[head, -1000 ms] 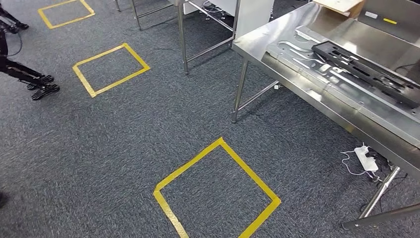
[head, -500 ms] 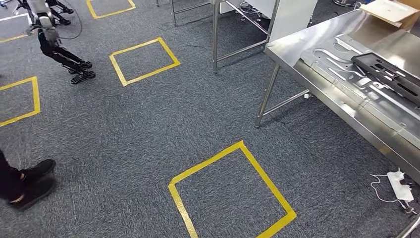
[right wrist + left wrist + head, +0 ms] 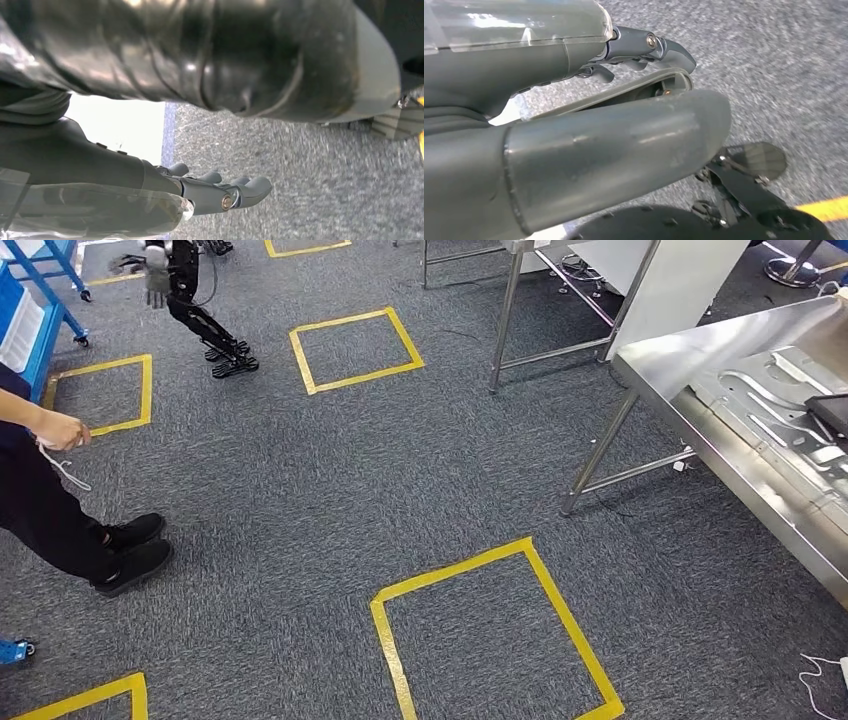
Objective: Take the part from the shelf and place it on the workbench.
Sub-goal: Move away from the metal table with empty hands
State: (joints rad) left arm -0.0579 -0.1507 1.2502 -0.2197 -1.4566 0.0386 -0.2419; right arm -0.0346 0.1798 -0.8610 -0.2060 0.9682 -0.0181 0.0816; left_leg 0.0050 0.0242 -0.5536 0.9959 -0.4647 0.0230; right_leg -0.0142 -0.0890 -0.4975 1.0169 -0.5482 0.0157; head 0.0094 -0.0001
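The steel workbench (image 3: 690, 355) stands at the right of the head view. It bears a stamped metal sheet (image 3: 780, 405) and a black part (image 3: 832, 412) cut off by the frame's edge. A blue shelf frame (image 3: 35, 300) shows at the far left. My left hand (image 3: 589, 90) hangs over grey carpet in the left wrist view, its fingers (image 3: 644, 47) apart and holding nothing. In the right wrist view my right hand (image 3: 150, 195) also hangs above the carpet, with fingers (image 3: 225, 192) stretched out and nothing in them.
A person (image 3: 50, 510) in dark trousers stands at the left, a white cord in hand. Another robot (image 3: 190, 300) stands at the back left. Yellow tape squares (image 3: 495, 635) mark the carpet. A second steel table (image 3: 510, 310) and a white panel (image 3: 665, 290) are at the back.
The camera has swung left: the workbench has slid to the right edge. The person, the other robot and the blue shelf frame have come further into view.
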